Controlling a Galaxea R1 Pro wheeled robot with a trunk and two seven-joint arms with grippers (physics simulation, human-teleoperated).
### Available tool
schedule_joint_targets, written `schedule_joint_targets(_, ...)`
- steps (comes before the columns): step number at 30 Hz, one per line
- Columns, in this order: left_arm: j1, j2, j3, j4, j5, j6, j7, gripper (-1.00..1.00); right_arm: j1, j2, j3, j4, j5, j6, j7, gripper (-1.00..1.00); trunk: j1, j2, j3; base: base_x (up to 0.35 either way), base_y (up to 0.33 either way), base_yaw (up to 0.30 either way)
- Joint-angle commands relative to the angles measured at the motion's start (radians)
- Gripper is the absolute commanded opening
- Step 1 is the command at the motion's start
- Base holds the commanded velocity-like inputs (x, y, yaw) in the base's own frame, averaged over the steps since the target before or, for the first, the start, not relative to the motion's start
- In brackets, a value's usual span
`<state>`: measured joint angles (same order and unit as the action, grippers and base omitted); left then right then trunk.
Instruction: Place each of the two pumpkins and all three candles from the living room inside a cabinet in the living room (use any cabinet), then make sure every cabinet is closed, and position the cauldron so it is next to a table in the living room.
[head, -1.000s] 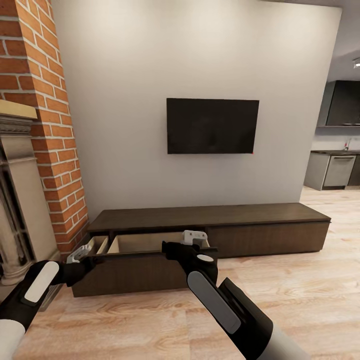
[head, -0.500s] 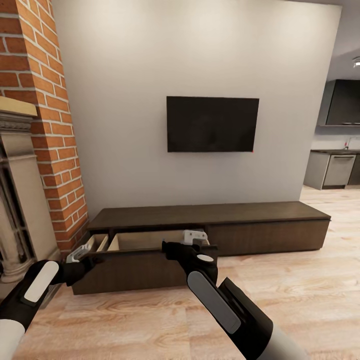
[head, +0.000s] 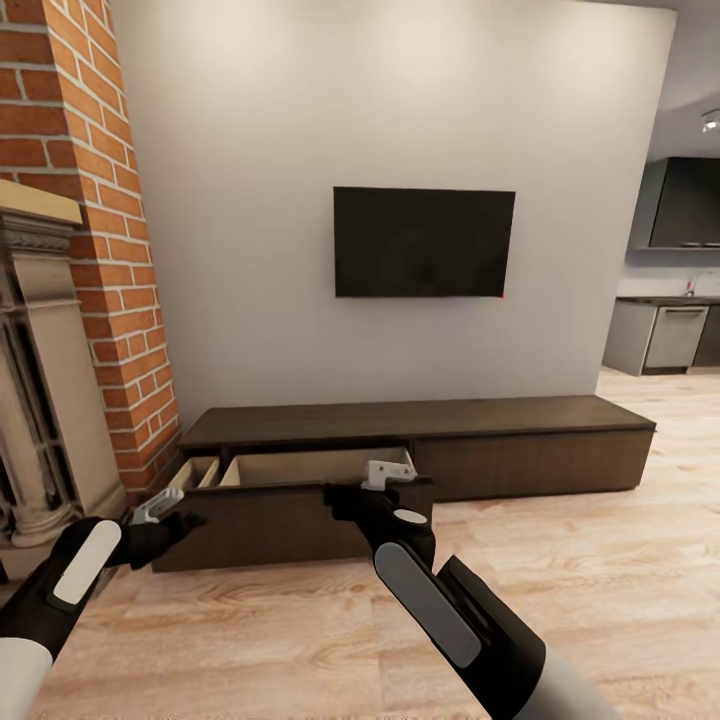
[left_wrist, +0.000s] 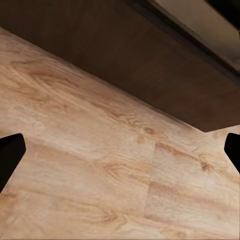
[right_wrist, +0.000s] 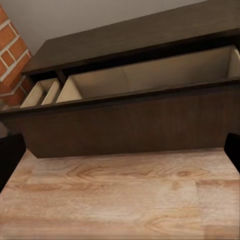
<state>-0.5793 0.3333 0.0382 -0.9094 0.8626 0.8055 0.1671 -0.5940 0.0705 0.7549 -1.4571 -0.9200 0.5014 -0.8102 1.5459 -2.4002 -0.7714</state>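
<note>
The long, low dark brown cabinet (head: 500, 425) stands against the grey wall. Its left pull-out front (head: 270, 525) is drawn out, and the pale beige inside (head: 300, 467) shows; the front (right_wrist: 125, 125) hides the floor of that compartment. My left gripper (head: 157, 505) hangs open by the front's left corner, over the floorboards in the left wrist view (left_wrist: 120, 155). My right gripper (head: 388, 472) hovers open at the front's right end, a short way back from it (right_wrist: 120, 155). Both are empty. The pumpkins, candles, cauldron and table are out of view.
A red brick chimney (head: 110, 250) and a stone fireplace (head: 40, 400) rise close on the left. A black TV (head: 423, 242) hangs on the wall above the cabinet. Light wooden floor (head: 600, 580) stretches right towards a kitchen with a steel appliance (head: 675, 335).
The whole picture has shifted: the cabinet looks slightly smaller and farther, so the camera has drawn back a little. Both arms keep their pose and both grippers stay open.
</note>
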Motion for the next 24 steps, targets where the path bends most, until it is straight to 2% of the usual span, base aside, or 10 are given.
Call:
schedule_joint_targets(1,-0.001,-0.003,0.000,-0.007,-0.013,0.003,0.010,1.00,-0.001,0.000,0.001,0.006,-0.006,0.003,-0.008,1.00,0.004,-0.008,-0.004,-0.003,0.000,0.000)
schedule_joint_targets(5,-0.001,-0.020,-0.006,-0.024,-0.109,0.001,0.013,1.00,-0.001,0.001,0.001,0.120,-0.006,-0.009,-0.007,1.00,0.019,-0.036,-0.017,-0.001,0.000,0.000)
schedule_joint_targets(8,-0.001,-0.063,-0.013,-0.045,-0.212,-0.002,0.015,1.00,-0.003,0.005,0.000,0.252,0.005,-0.020,0.014,1.00,0.031,-0.057,-0.026,0.000,0.000,0.000)
schedule_joint_targets(9,-0.001,-0.082,-0.014,-0.049,-0.252,-0.006,0.017,1.00,-0.004,0.008,-0.001,0.286,0.022,-0.024,0.033,1.00,0.034,-0.064,-0.030,0.000,0.000,0.000)
schedule_joint_targets(10,-0.001,-0.092,-0.014,-0.050,-0.273,-0.009,0.019,1.00,-0.004,0.009,-0.001,0.301,0.034,-0.027,0.044,1.00,0.038,-0.071,-0.033,0.000,0.000,0.000)
schedule_joint_targets(11,-0.001,-0.124,-0.015,-0.052,-0.339,-0.022,0.023,1.00,-0.005,0.012,-0.003,0.339,0.077,-0.040,0.083,1.00,0.042,-0.078,-0.036,0.000,0.000,0.000)
schedule_joint_targets(12,-0.001,-0.144,-0.015,-0.052,-0.380,-0.032,0.025,1.00,-0.005,0.013,-0.004,0.358,0.103,-0.047,0.106,1.00,0.046,-0.085,-0.039,0.000,0.000,0.000)
schedule_joint_targets(15,0.001,-0.185,-0.015,-0.053,-0.468,-0.052,0.027,1.00,-0.006,0.016,-0.006,0.398,0.147,-0.066,0.142,1.00,0.055,-0.100,-0.049,0.000,0.000,0.000)
schedule_joint_targets(18,0.001,-0.201,-0.015,-0.054,-0.499,-0.060,0.019,1.00,-0.006,0.016,-0.004,0.438,0.160,-0.125,0.154,1.00,0.056,-0.101,-0.061,0.000,0.000,0.000)
schedule_joint_targets(24,0.006,-0.206,-0.015,-0.054,-0.500,-0.178,0.005,1.00,-0.006,0.017,-0.002,0.500,0.211,-0.215,0.159,1.00,0.059,-0.102,-0.084,0.000,0.000,0.000)
